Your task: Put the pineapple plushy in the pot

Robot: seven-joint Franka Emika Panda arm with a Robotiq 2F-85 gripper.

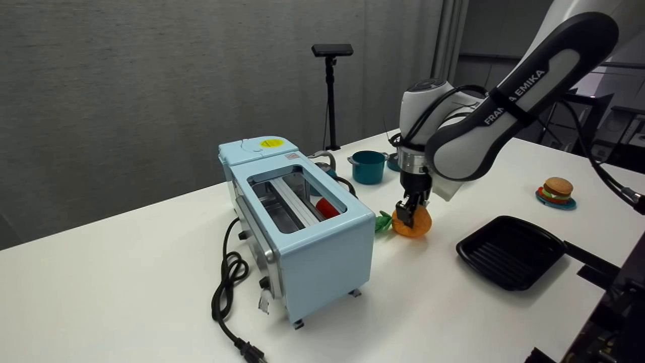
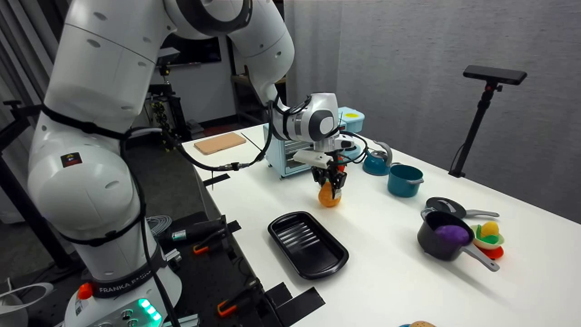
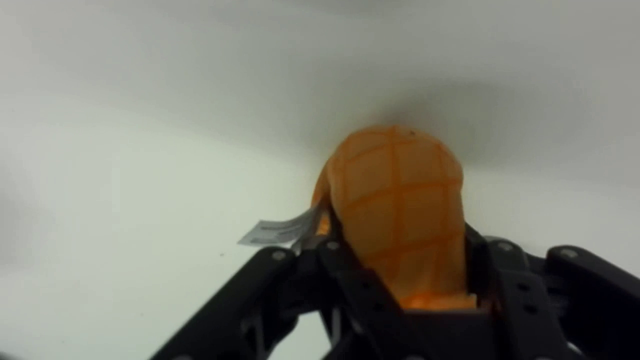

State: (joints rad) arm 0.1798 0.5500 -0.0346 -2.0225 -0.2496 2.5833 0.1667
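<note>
The pineapple plushy is orange with a green tuft; it shows in both exterior views (image 1: 422, 223) (image 2: 325, 196) and in the wrist view (image 3: 395, 195). It lies on its side at or very near the white table top, its tuft beside the toaster oven. My gripper (image 1: 410, 212) (image 2: 330, 184) points down with its fingers on both sides of the plushy, and the cloth is pinched between them. A tag sticks out by a finger in the wrist view. The pot (image 2: 429, 243), dark and round with a grey handle, holds a purple item (image 2: 454, 235) in an exterior view.
A light-blue toaster oven (image 1: 327, 267) stands beside the plushy. A black square pan (image 1: 509, 252) (image 2: 308, 245) lies nearby. A teal pot (image 1: 368, 169) (image 2: 404, 181), kettle (image 2: 376, 164), small frying pan (image 2: 447, 205), bowl of toys (image 2: 499, 240) and burger toy (image 1: 558, 187) are around.
</note>
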